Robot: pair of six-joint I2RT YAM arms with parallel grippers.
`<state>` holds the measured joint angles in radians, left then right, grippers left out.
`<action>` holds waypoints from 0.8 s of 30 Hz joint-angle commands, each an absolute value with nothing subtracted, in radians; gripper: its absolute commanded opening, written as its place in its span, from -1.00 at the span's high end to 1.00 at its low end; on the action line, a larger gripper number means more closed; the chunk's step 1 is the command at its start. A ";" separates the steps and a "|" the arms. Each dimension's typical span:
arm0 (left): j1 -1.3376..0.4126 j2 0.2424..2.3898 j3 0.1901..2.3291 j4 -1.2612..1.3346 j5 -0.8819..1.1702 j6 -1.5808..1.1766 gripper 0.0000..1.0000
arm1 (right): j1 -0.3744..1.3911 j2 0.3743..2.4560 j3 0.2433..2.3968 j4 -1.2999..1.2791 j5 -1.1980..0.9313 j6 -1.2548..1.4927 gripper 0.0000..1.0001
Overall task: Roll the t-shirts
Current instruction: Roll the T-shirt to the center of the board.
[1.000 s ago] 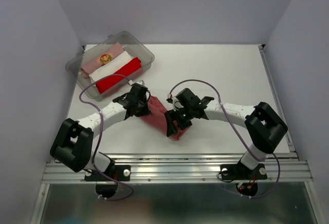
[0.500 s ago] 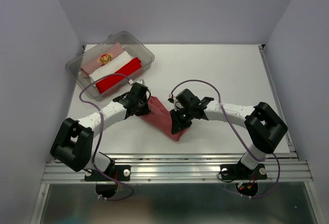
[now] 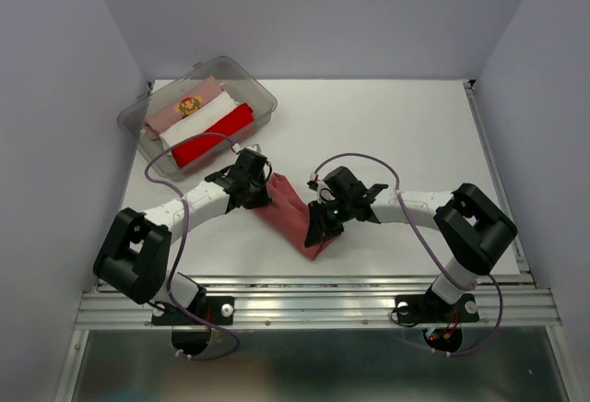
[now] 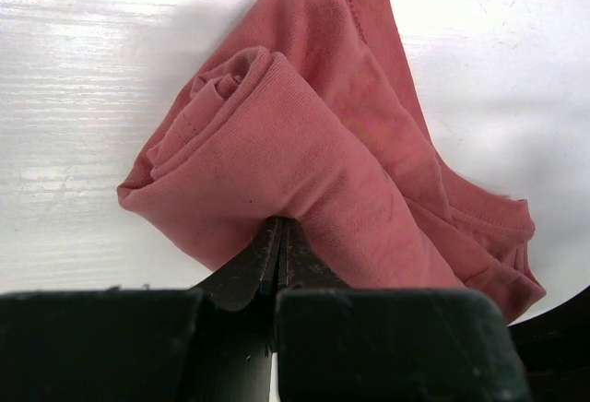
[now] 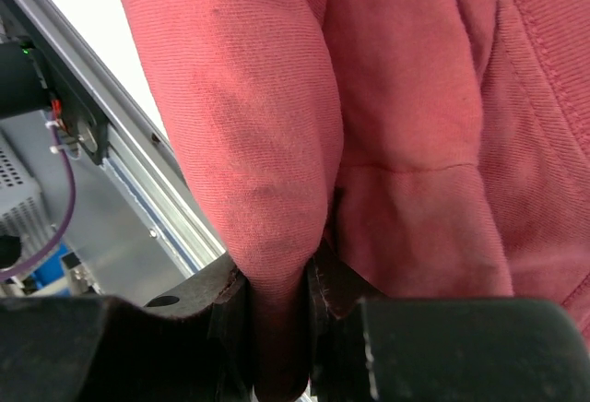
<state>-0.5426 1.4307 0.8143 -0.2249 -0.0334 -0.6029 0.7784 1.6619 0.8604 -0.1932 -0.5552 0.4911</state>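
Observation:
A dusty brick-red t-shirt (image 3: pixel 288 210) lies bunched into a loose roll on the white table (image 3: pixel 415 135), between the two arms. My left gripper (image 3: pixel 261 190) is at its upper-left end. In the left wrist view the left gripper (image 4: pixel 279 233) is shut, its tips pinched into the underside of the rolled t-shirt (image 4: pixel 323 144). My right gripper (image 3: pixel 318 227) is at the lower-right end. The right wrist view shows the right gripper (image 5: pixel 279 328) shut on a thick fold of the t-shirt (image 5: pixel 396 98).
A clear plastic bin (image 3: pixel 263 98) at the back left holds a pale pink bundle (image 3: pixel 189 105), a white bundle (image 3: pixel 207 116) and a bright red bundle (image 3: pixel 214 135). A metal rail (image 3: pixel 313 296) runs along the table's near edge, close below the right gripper.
My right gripper has shut on the fold of the brick-red t-shirt and shifted slightly down and left. The shirt now lies drawn out longer between the grippers. The left gripper has barely moved.

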 commanded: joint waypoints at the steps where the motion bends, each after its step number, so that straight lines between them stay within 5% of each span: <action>1: -0.545 1.439 0.848 -0.230 -0.057 -0.581 0.92 | 0.767 1.687 0.799 -0.186 -0.552 0.505 0.92; 8: -0.545 1.463 0.885 -0.238 -0.051 -0.574 0.92 | 0.767 1.665 0.781 -0.239 -0.416 0.474 0.73; 11: -0.545 1.480 0.891 -0.230 -0.040 -0.574 0.92 | 0.767 1.620 0.794 -0.288 -0.390 0.462 0.43; 13: -0.545 1.506 0.896 -0.230 -0.037 -0.574 0.92 | 0.767 1.577 0.810 -0.328 -0.339 0.450 0.03; 16: -0.545 1.540 0.900 -0.224 -0.025 -0.572 0.92 | 0.767 1.528 0.847 -0.408 -0.293 0.442 -0.21; 24: -0.546 1.540 0.916 -0.216 -0.017 -0.565 0.92 | 0.778 1.396 0.943 -0.612 -0.143 0.442 -0.40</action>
<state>-0.5434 1.5372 0.8841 -0.2089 -0.0006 -0.5945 0.7609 1.4712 0.8677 -0.4728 -0.2691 0.4599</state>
